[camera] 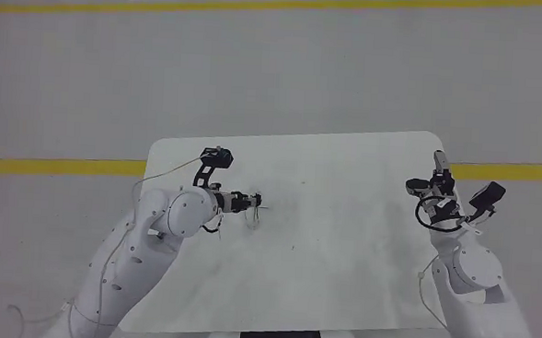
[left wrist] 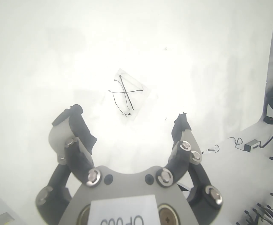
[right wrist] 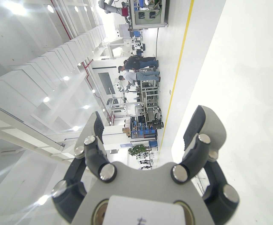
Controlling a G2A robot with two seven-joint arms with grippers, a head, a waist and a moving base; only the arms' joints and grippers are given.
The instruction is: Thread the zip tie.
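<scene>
Several thin black zip ties (left wrist: 124, 93) lie crossed on a small clear plastic sheet (left wrist: 140, 85) on the white table (camera: 340, 265). My left gripper (left wrist: 128, 113) hovers just short of them, open, with nothing between its black-taped fingertips (left wrist: 74, 110). In the top view the left gripper (camera: 255, 205) is over the table's left part, pointing toward the middle. My right gripper (camera: 440, 167) is at the table's far right corner, pointing away from the table. In its wrist view the right gripper (right wrist: 148, 111) is open and holds nothing.
The table's edge (left wrist: 253, 125) runs close on one side of the left wrist view, with a small black box (left wrist: 251, 146) and cables on the floor beyond it. A yellow floor line (camera: 59, 165) passes behind the table.
</scene>
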